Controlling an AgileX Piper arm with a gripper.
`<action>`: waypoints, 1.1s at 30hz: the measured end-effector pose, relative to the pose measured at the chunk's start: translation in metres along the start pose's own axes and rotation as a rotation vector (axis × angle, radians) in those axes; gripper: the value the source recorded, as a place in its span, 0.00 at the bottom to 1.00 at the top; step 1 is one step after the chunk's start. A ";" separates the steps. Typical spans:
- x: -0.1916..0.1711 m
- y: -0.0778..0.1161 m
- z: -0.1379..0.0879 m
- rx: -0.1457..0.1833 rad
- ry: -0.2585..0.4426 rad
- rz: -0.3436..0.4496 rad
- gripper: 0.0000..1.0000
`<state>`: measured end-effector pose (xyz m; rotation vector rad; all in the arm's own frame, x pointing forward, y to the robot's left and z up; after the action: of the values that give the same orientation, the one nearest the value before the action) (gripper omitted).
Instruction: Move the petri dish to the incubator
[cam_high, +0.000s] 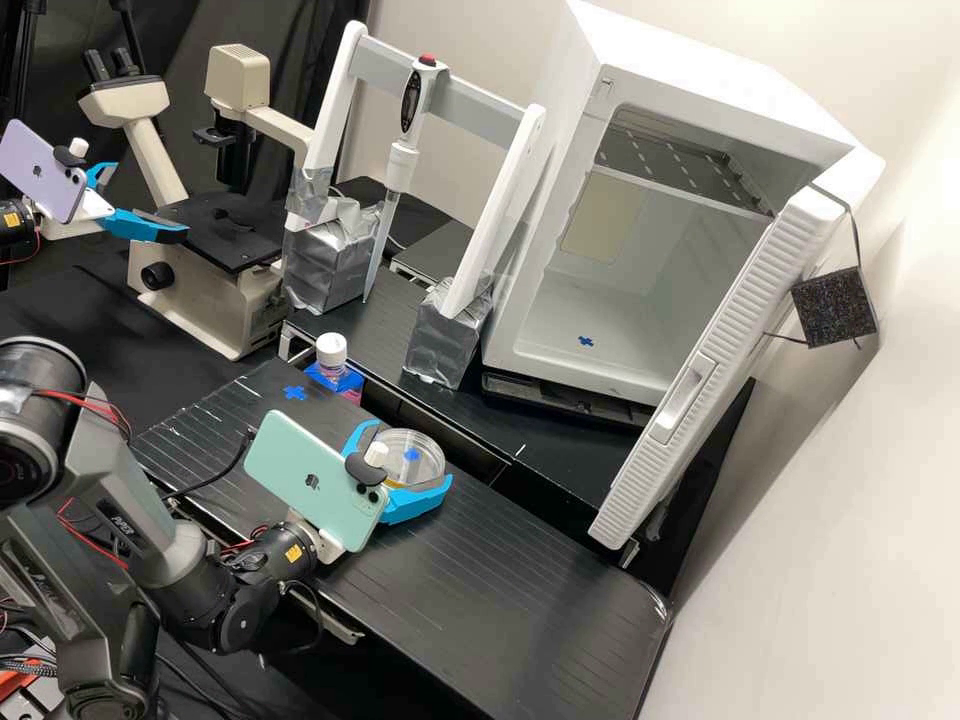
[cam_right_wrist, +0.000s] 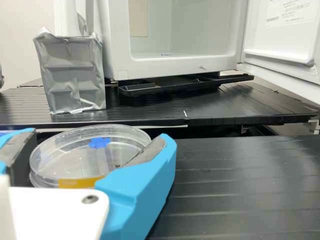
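"One big white incubator (cam_high: 700, 75), what's it doing?"

"Standing beyond the front platform (cam_high: 500, 585), its door (cam_high: 720, 350) wide open, one shelf (cam_high: 685, 165) high inside."

"And the next biggest?"

"The cream microscope (cam_high: 200, 310), over beyond the other end of that platform. Between it and the incubator there's a white stand (cam_high: 505, 205), its feet wrapped in silver, with a pipette (cam_high: 403, 160) hanging upright from the crossbar."

"Coming down in size, then?"

"A pale green phone (cam_high: 315, 480) mounted on the arm, just beside the gripper (cam_high: 410, 456)."

"Is that gripper apart or together?"

"Clamped on the petri dish (cam_right_wrist: 90, 152), one blue finger on either side, pads against its rim."

"Anything between gripper and dish in size?"

"The white-capped bottle (cam_high: 332, 352), near the far edge of the front platform."

"So where's the dish exactly?"

"Between the fingers, over the front platform, outside the incubator. I can't tell whether it touches the surface."

"Smallest of all?"

"Blue marks: a cross (cam_high: 293, 392) on the platform, another on the incubator floor (cam_high: 560, 310), and a patch showing within the dish's outline."
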<state>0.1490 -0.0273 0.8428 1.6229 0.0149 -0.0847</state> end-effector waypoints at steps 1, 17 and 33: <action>0.000 0.000 0.000 0.001 0.001 0.001 0.00; 0.005 0.009 0.000 0.092 0.014 0.015 0.00; -0.002 0.025 0.004 0.050 -0.010 0.100 0.00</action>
<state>0.1480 -0.0325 0.8680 1.6702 -0.0765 -0.0162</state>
